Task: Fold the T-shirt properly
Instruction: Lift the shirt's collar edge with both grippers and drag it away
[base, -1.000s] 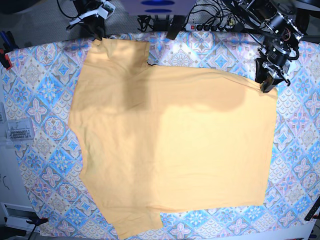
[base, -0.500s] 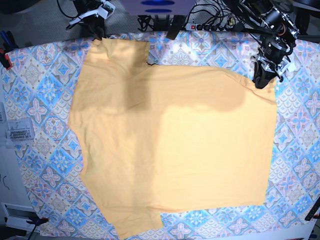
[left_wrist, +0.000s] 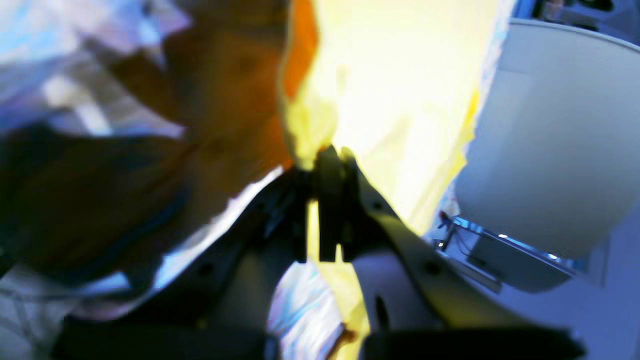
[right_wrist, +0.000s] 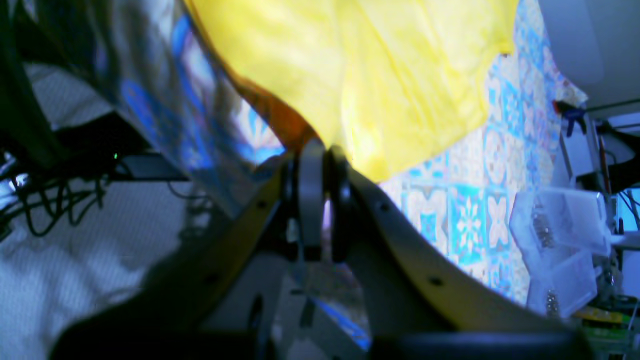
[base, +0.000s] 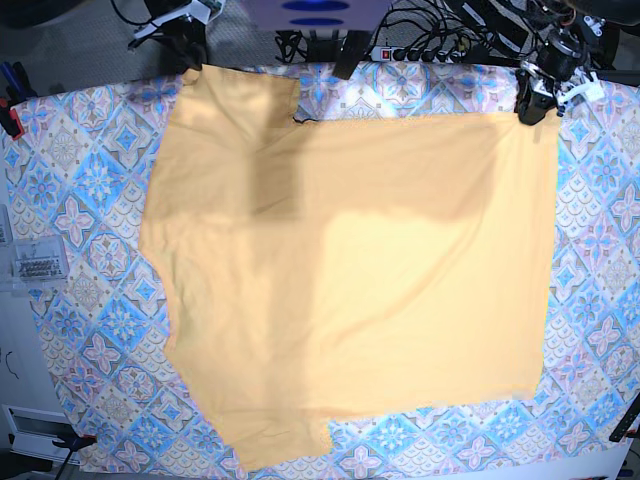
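Now both my left gripper (left_wrist: 330, 155) and right gripper (right_wrist: 320, 147) pinch the T-shirt (base: 340, 270) at its far corners; limp, light cloth, best held by edges.

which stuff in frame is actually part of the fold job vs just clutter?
Job: T-shirt; left gripper and right gripper, each shut on a far corner of it.

Clutter: tablecloth, clear plastic box, power strip.

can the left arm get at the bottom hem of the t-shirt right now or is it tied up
Yes. The left gripper is shut on the far corner of the T-shirt, at one end of that hem. Nothing lies on the cloth, and it wouldn't have to let go first.
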